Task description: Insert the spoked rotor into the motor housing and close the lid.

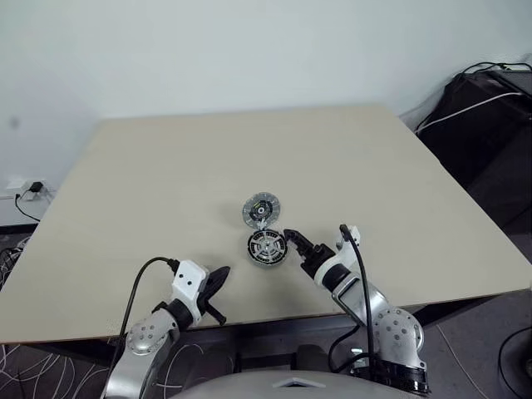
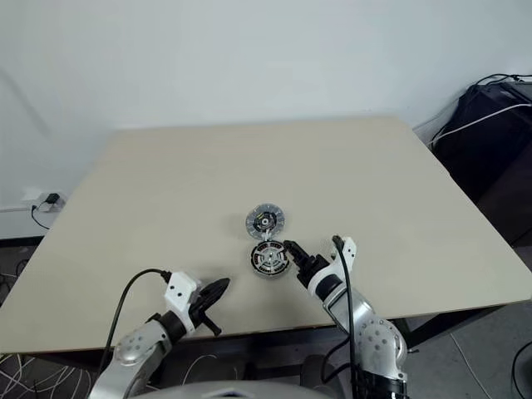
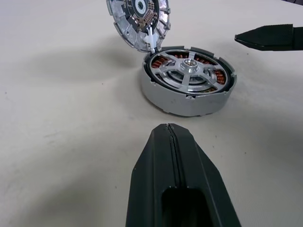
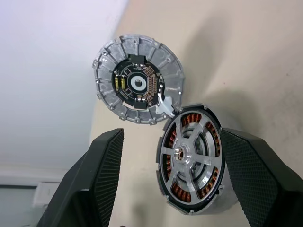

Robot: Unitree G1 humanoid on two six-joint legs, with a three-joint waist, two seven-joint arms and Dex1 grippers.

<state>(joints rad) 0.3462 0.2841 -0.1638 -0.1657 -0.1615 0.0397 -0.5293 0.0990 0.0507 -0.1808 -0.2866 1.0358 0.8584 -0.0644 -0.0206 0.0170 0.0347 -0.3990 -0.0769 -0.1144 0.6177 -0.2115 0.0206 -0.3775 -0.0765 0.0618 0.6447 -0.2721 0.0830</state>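
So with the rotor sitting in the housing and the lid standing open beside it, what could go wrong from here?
The lid stands open against the motor housing, apparently joined by a small tab; a clumsy flip could strain it or shove the housing.
The open right gripper is close beside the housing, so moving in might knock it.
The spoked rotor could be sitting slightly off, blocking the lid.

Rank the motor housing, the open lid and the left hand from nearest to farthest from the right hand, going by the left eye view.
1. Motor housing: just left of the right hand, spoked rotor seated inside.
2. Lid: standing open, tilted up at the housing's far rim.
3. Left hand: shut, near the table's front edge.
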